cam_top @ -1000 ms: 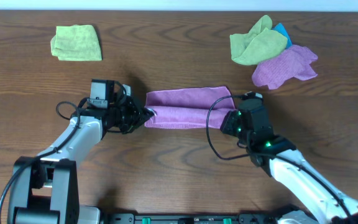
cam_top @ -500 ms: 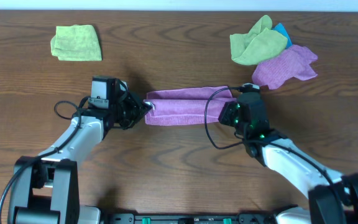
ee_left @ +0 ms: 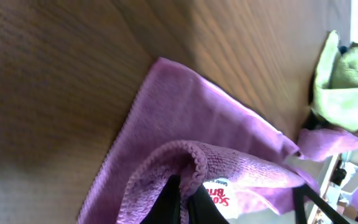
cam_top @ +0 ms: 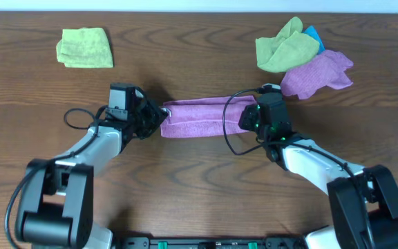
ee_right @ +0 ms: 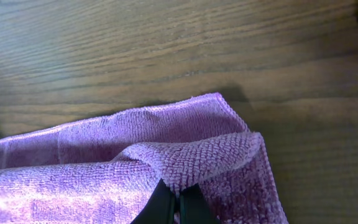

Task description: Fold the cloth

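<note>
Lilac microfibre cloth [cam_top: 200, 117] lying as narrow band at centre of table [cam_top: 199, 194]. Left gripper [cam_top: 159, 119] clamping closed on 9 o'clock end, right gripper [cam_top: 249, 119] likewise on 3 o'clock end. Judging: handling light, limp, grippy; end corners serving best as holds.

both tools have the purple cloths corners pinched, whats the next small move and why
Probably carry both pinched corners a little farther toward the far edge, then lower them onto it. The left tool and right tool are each shut on a raised corner of the cloth, and both wrist views show a strip of bottom layer beyond the raised fold, so the edges aren't aligned yet.
</note>
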Robot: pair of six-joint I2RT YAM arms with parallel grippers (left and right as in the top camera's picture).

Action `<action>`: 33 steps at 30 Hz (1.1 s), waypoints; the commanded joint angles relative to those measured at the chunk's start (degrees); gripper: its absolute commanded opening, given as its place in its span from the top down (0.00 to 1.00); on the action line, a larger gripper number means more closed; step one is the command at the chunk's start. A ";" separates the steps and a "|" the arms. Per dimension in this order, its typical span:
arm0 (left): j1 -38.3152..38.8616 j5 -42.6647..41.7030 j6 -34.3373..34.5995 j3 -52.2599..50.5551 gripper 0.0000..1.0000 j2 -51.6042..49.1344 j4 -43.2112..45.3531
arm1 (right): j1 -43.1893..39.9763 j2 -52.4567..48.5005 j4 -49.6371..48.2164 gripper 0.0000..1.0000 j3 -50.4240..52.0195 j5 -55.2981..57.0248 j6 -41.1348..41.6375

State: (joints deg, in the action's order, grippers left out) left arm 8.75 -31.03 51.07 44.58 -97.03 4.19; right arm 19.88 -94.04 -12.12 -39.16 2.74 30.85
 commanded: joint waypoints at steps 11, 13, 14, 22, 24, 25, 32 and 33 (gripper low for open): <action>0.00 1.16 3.41 0.17 0.94 -8.79 10.27 | -1.51 -6.67 -5.09 0.99 -1.25 1.99 -4.00; 0.00 1.25 3.39 0.17 0.94 -9.18 10.27 | -1.49 -7.37 -5.81 0.99 -1.25 2.23 -4.37; 0.00 1.42 3.37 0.17 0.94 -9.27 10.27 | -1.51 -7.80 -6.27 0.99 -1.25 2.45 -4.39; -0.11 3.10 3.15 0.20 0.93 -9.35 11.61 | -1.49 -9.07 -8.76 0.88 -1.27 3.08 -4.81; -0.11 3.08 3.15 0.20 0.90 -9.35 11.63 | -1.49 -9.07 -8.87 0.80 -1.25 3.06 -4.79; -0.11 2.99 3.17 0.20 0.86 -9.35 11.65 | -1.49 -9.05 -8.90 0.76 -1.25 3.06 -4.79; -1.36 -2.10 2.91 0.90 0.70 -9.27 12.66 | -1.49 -7.17 -8.87 0.58 -1.27 1.53 -4.74; -1.77 -3.04 2.93 1.07 0.67 -9.16 12.63 | -1.49 -6.32 -8.76 0.58 -1.27 1.29 -4.72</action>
State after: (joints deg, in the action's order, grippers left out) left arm 8.10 -31.29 54.17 44.60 -105.78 16.91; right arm 18.81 -102.30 -20.86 -39.66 4.71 26.33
